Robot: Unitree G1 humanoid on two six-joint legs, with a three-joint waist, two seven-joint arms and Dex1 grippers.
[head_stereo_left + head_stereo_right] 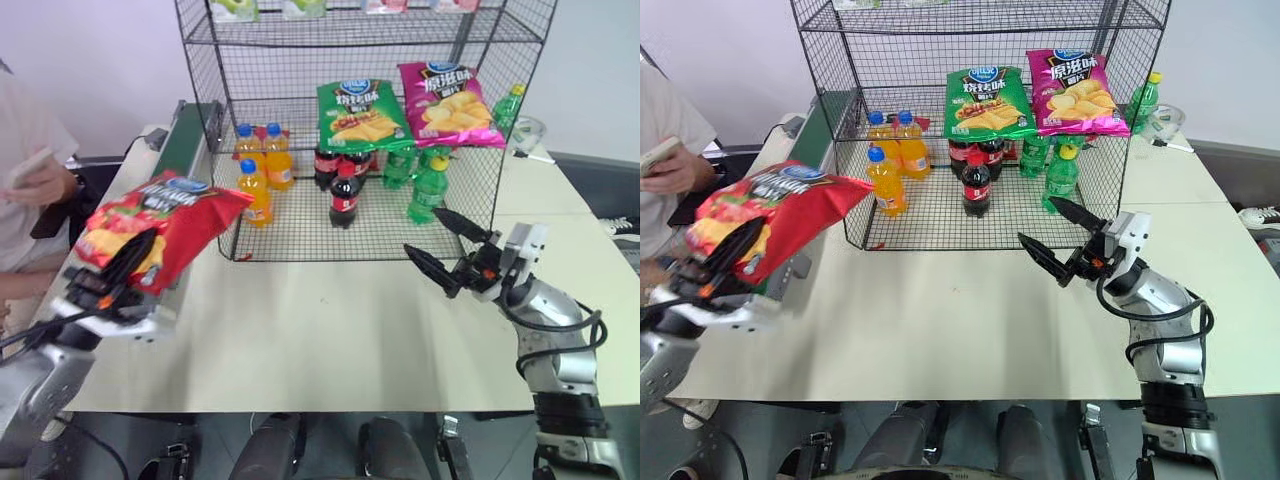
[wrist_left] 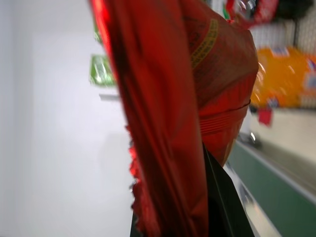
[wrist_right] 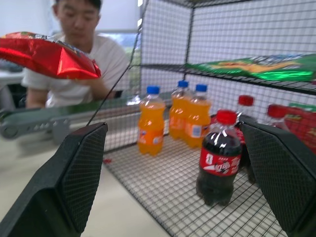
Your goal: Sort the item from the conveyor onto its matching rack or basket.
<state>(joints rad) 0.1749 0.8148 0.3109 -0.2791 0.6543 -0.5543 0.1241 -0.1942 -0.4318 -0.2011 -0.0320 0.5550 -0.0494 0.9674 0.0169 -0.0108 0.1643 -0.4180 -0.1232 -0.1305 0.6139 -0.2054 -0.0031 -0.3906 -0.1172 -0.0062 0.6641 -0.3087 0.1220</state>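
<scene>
Our left claw (image 1: pixel 125 262) is clamped tight on the red chip bag (image 1: pixel 160 225), which we hold in the air on the left, above the near end of the conveyor (image 1: pixel 185 140) and clear of the worktop (image 1: pixel 330 320). Our right claw (image 1: pixel 447 250) hangs over the worktop on the right, fingers spread wide and gripping nothing, just in front of the rack (image 1: pixel 350 130). Its bottom tier carries orange drink bottles (image 1: pixel 262 165), cola bottles (image 1: pixel 344 195) and green bottles (image 1: pixel 428 185); the tier above holds a green chip bag (image 1: pixel 362 113) and a pink chip bag (image 1: pixel 448 103). A person (image 1: pixel 30 180) sits far left.
</scene>
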